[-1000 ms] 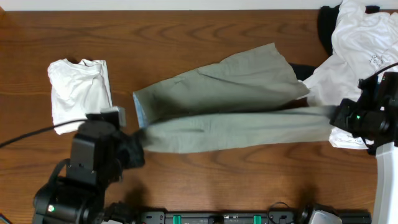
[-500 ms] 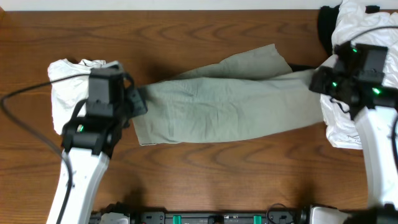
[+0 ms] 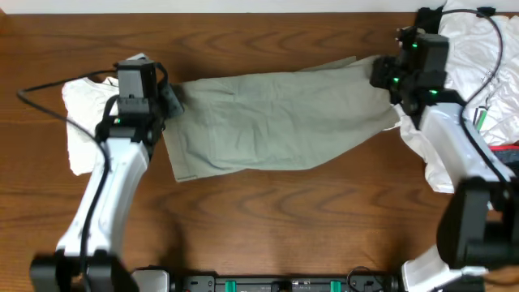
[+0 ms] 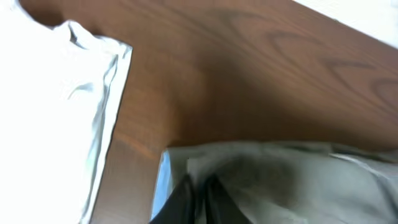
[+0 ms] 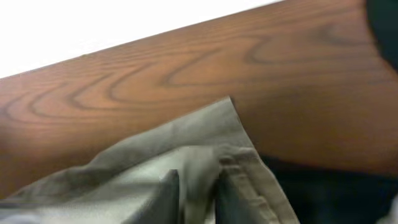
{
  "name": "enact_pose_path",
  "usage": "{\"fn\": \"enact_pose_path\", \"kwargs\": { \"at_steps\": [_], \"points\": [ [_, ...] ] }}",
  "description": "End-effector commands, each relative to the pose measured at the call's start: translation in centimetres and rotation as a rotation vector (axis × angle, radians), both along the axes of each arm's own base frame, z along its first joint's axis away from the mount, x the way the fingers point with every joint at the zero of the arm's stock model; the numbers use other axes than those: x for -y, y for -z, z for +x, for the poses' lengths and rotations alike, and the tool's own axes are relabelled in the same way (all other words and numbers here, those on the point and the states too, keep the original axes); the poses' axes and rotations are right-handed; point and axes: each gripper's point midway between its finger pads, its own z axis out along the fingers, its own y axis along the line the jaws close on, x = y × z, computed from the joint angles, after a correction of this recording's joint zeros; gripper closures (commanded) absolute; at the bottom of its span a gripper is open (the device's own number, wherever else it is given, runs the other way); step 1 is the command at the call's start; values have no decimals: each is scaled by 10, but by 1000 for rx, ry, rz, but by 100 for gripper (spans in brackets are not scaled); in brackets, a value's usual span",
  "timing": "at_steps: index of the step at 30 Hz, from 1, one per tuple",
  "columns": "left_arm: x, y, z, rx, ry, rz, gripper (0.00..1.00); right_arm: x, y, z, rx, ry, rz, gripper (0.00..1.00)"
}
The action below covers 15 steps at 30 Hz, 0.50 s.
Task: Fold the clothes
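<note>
Khaki-grey trousers (image 3: 276,122) lie folded lengthwise across the middle of the wooden table, one of the clothes. My left gripper (image 3: 172,99) is at their left end, its dark fingers (image 4: 180,202) pinched close on the cloth (image 4: 292,180) near a pale blue lining. At the right end my right gripper (image 3: 381,77) holds the leg hem, and a fold of khaki cloth (image 5: 124,168) fills the gap between its fingers (image 5: 166,196). Both ends are held up above the table.
A folded white shirt (image 3: 85,122) lies just left of the left gripper, also seen as a white shirt (image 4: 50,112). A pile of white shirts (image 3: 470,49) with a black piece (image 3: 423,36) and a red band (image 3: 507,150) fills the right edge.
Both arms have swung away from the front edge toward the far side, carrying the lower trouser leg up and over the other leg. The trousers now lie doubled.
</note>
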Motion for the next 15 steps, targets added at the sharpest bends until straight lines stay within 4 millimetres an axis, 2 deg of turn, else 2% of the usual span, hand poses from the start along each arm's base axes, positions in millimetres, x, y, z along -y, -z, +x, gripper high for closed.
{"fn": "enact_pose_path", "kwargs": {
  "at_steps": [1, 3, 4, 5, 6, 10, 15],
  "points": [
    [-7, 19, 16, -16, -34, 17, 78, -11, 27, 13, -30, 24, 55, 61],
    [-8, 33, 21, -35, -36, 18, 66, -10, 42, 15, -54, 39, 72, 39],
    [-9, 37, 21, -46, -39, 18, 63, -10, 46, 14, -66, 41, 72, 32],
    [-11, 40, 20, -57, -42, 18, 62, -9, 49, 13, -79, 42, 70, 22],
    [-13, 42, 17, -70, -47, 18, 62, -8, 51, 11, -87, 37, 60, 18],
    [-12, 37, 0, -113, -30, -21, 62, -2, 41, -3, -112, 5, 21, 17],
    [17, 19, -36, -173, 73, -151, 62, -3, 23, -31, -162, -44, -32, 36]
  ]
}}
